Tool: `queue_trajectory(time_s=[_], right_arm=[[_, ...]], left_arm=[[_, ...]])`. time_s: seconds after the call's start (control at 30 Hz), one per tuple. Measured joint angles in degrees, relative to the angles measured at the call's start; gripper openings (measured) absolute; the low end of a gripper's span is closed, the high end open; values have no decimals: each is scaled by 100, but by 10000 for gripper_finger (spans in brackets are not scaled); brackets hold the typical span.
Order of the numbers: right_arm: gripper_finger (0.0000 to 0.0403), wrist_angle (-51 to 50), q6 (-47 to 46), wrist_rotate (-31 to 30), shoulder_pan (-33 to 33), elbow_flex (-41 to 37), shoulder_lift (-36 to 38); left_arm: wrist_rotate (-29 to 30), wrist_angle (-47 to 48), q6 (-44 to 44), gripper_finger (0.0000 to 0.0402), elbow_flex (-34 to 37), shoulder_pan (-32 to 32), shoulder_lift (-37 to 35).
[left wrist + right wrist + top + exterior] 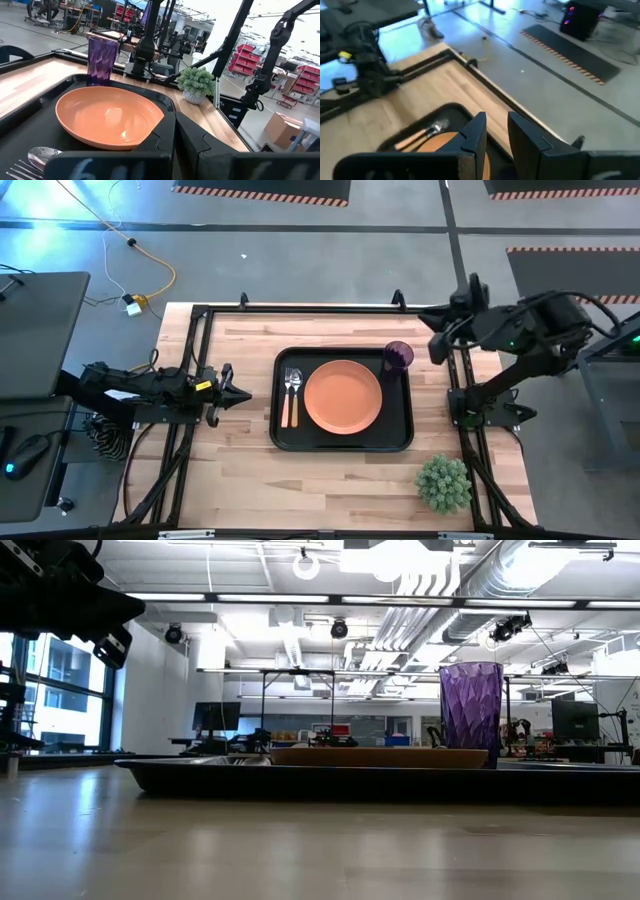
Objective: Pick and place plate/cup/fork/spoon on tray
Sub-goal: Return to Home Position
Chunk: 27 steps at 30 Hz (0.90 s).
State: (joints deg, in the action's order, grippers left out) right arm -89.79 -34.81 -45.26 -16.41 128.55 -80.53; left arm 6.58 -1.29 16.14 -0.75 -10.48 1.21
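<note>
The left gripper [240, 393] waits low over the wood on the left side of the table [340, 475], just beside the tray [342, 444]. Its fingers are pressed together and hold nothing.

Next comes the black tray in the middle of the table. On its left side lie the fork [287, 395] and the spoon [295, 393], side by side, with their orange handles pointing to the front edge. The orange plate [343, 395] sits flat in the middle of the tray. The purple cup [398, 357] stands upright in the far right corner of the tray, just beside the plate.

Farthest back, the right gripper [432, 322] hangs in the air past the far right corner of the tray, near the cup. Its fingers [476, 131] are a little apart, with a small gap and nothing in between.

All four things look to be on the tray, so the job seems nearly done. The best move now is for the right arm to come down to its rest pose at the right side, away from the cup. It should go slow and not swing in over the tray, because the cup is tall and light and could tip. The little plant [443, 483] at the front right is well out of the way.
</note>
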Motion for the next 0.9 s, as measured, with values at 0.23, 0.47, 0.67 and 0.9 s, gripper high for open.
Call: queue_trajectory(time_s=[0.23,0.47,0.67,0.9], right_arm=[[71,438,241,-285,-412,-1322,819],[71,2102,-238,-133,-652,-3957,2640],[71,5302,1291,1053,-638,-6285,4076],[71,7008,1718,1974,-638,-8362,5304]], left_arm=[[1,-1,15,0,0,0,0],[1,-1,20,0,0,0,0],[1,1,20,0,0,0,0],[1,0,20,0,0,0,0]])
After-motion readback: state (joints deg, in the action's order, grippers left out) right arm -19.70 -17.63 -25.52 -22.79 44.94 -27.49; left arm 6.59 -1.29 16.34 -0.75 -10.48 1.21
